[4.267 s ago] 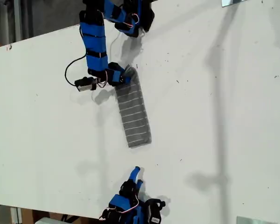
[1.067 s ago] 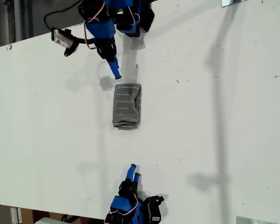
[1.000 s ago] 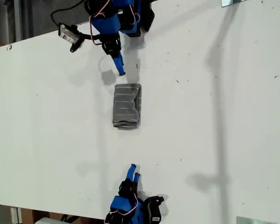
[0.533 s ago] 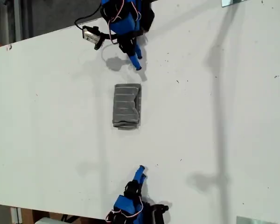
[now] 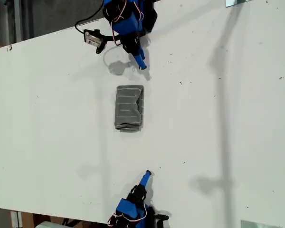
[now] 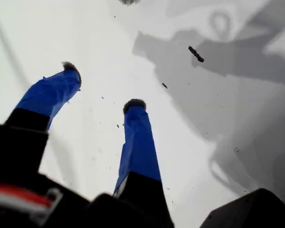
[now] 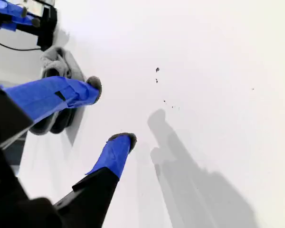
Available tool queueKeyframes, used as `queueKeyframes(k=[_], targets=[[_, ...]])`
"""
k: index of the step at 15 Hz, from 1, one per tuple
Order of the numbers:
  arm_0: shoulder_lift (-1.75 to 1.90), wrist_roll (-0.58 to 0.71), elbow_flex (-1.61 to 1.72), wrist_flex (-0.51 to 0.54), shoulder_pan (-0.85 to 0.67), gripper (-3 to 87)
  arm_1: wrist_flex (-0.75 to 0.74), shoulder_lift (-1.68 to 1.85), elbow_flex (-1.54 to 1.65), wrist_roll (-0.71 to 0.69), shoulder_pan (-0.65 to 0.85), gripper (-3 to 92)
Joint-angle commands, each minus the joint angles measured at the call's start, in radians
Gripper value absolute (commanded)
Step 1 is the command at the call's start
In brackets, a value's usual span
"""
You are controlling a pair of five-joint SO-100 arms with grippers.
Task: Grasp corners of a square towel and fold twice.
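The towel (image 5: pixel 129 108) is seen folded into a small block on the white tabletop (image 5: pixel 228 118), between both arms and touched by neither. The first claw (image 6: pixel 100 85) and the second claw (image 7: pixel 110 111) are held apart, with nothing gripped.

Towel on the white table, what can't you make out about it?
Grey striped cloth towel:
- Exterior view: its corners are tucked into the folds, and its underside lies against the table.
- First wrist view: cut off by the picture's edge, only a grey sliver shows.
- Second wrist view: partly behind a blue finger of my second hand.
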Motion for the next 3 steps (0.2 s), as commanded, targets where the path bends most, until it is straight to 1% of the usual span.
queueKeyframes(k=[1,3], targets=[[0.005,0.005,0.003,-0.012,-0.02,18.9,0.009,0.002,-0.025,-0.014,0.005,23.5],[0.005,0.005,0.003,-0.012,-0.02,18.9,0.011,0.002,-0.025,-0.014,0.005,23.5]])
